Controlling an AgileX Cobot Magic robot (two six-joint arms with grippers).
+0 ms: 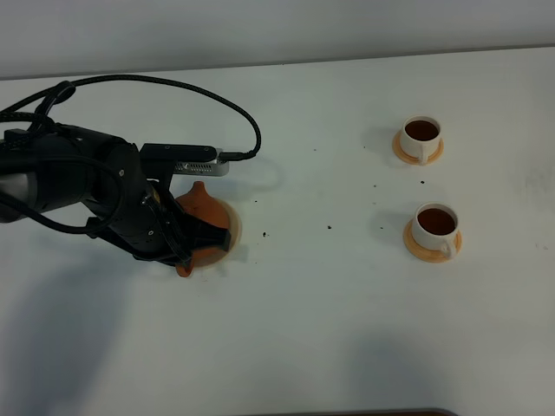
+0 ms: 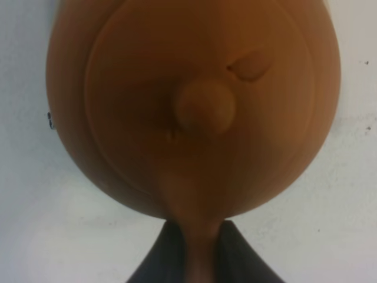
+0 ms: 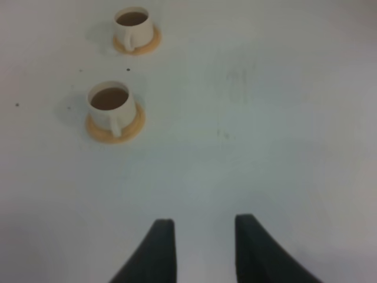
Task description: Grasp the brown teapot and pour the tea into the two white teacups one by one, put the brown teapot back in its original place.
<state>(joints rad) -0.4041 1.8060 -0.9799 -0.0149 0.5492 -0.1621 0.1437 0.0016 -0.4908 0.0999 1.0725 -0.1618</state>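
Observation:
The brown teapot [image 1: 205,208] stands on its coaster on the table at the left, partly covered by my left arm. My left gripper [image 1: 189,250] is shut on the pot's stubby handle [image 2: 200,247]. In the left wrist view the pot's lid and knob [image 2: 205,109] fill the picture. The original place is partly hidden beneath the pot. The two white teacups [image 1: 422,137] [image 1: 434,225] stand on orange saucers at the right, each holding dark tea [image 1: 422,130]. The right wrist view shows both cups [image 3: 132,26] [image 3: 110,105] well ahead of my right gripper [image 3: 203,227], which is open and empty.
Small dark specks [image 1: 330,228] dot the white table [image 1: 329,321] between the pot and the cups. A black cable [image 1: 173,85] loops above the left arm. The table's far edge meets a grey wall.

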